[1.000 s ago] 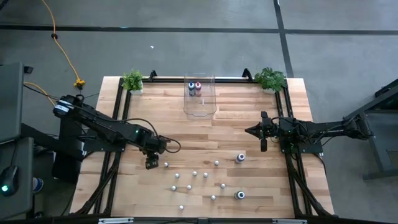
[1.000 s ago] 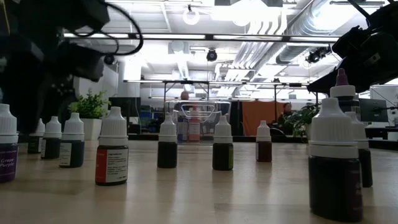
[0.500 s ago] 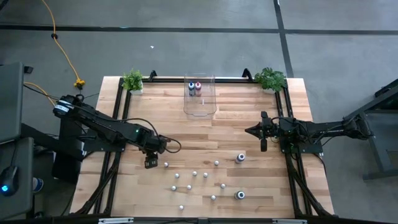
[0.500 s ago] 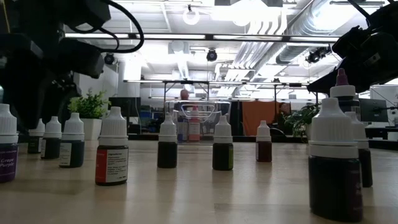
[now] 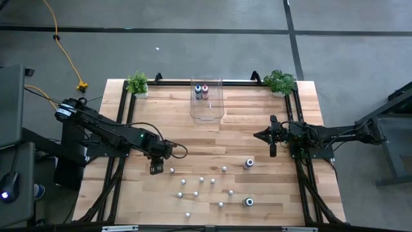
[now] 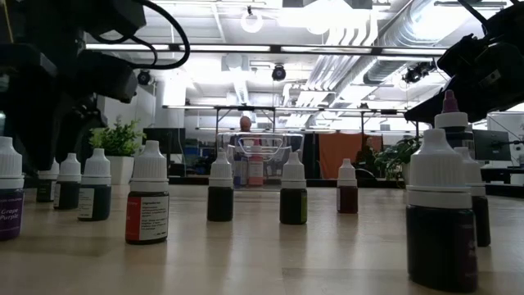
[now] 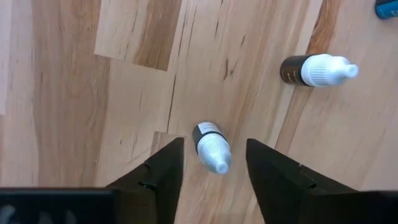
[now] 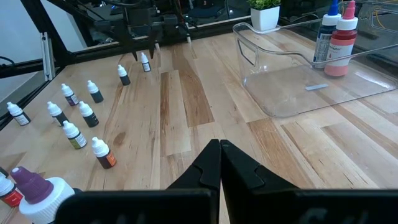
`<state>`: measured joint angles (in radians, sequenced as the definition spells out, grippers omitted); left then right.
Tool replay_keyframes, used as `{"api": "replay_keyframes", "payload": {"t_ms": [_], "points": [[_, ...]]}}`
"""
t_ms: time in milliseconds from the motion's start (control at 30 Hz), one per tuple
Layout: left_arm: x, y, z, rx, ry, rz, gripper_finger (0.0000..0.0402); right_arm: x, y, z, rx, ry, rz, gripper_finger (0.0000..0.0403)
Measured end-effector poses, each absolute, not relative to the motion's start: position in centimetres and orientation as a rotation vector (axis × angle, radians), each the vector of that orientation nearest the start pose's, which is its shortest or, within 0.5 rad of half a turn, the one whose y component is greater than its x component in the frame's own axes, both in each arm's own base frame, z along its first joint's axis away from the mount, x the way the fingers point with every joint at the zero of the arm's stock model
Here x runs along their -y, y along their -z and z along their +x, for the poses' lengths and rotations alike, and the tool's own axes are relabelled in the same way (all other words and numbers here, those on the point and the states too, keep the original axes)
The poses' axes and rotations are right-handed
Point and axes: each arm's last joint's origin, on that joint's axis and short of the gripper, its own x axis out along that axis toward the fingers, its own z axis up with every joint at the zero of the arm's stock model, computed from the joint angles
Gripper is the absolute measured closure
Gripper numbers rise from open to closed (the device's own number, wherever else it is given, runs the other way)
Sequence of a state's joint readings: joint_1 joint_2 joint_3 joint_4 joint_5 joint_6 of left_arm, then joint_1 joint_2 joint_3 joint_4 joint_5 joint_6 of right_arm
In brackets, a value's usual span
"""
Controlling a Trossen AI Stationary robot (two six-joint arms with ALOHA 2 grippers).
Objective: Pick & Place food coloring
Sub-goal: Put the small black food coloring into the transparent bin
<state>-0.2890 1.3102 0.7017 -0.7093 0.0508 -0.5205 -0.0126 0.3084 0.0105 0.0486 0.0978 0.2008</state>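
Note:
Several tiny white-capped food coloring bottles [image 5: 201,180] stand upright on the wooden table; two larger ones [image 5: 248,164] stand to their right. My left gripper [image 5: 156,169] hangs over the group's left end, pointing down. In the left wrist view it is open [image 7: 213,144], with one small dark bottle [image 7: 208,138] between the fingers and a gap on each side. A second bottle [image 7: 317,70] stands close by. My right gripper [image 5: 271,149] waits shut [image 8: 219,155] above the table's right side, touching nothing.
A clear plastic bin [image 5: 206,109] sits at the middle of the far edge with a blue and a red bottle [image 5: 201,90] inside. Small potted plants [image 5: 137,84] mark both far corners. Black frame rails [image 5: 126,109] run along the table's sides. Bare wood lies between the bottles and the bin.

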Motion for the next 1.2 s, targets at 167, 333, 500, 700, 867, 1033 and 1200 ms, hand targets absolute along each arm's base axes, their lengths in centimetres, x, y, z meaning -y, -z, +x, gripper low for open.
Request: {"api": "replay_keyframes", "payload": {"t_ms": [167,333,500,700,867,1033,1200], "points": [[6.2,-17.4,20.2,-1.356,-0.042,-0.296,0.0268,0.4,-14.5,11.4,-0.237,0.135,0.189,0.0402],[6.2,-17.4,20.2,-1.356,-0.042,-0.297,0.0275,0.4,-14.5,11.4,-0.238,0.135,0.189,0.0402],[6.2,-17.4,20.2,-1.355,-0.045,-0.295,0.0275,0.4,-14.5,11.4,-0.238,0.135,0.189,0.0402],[6.1,-17.0,20.0,-1.366,-0.05,-0.292,0.0275,0.4,-14.5,11.4,-0.237,0.135,0.189,0.0402],[6.0,-16.3,19.5,-1.392,-0.067,-0.294,0.0275,0.4,-14.5,11.4,-0.238,0.135,0.189,0.0402],[6.0,-16.4,19.6,-1.375,-0.062,-0.301,0.0275,0.4,-14.5,11.4,-0.238,0.134,0.189,0.0402],[6.1,-16.4,19.7,-1.367,-0.052,-0.307,0.0275,0.4,-14.5,11.4,-0.237,0.135,0.189,0.0402]]}}
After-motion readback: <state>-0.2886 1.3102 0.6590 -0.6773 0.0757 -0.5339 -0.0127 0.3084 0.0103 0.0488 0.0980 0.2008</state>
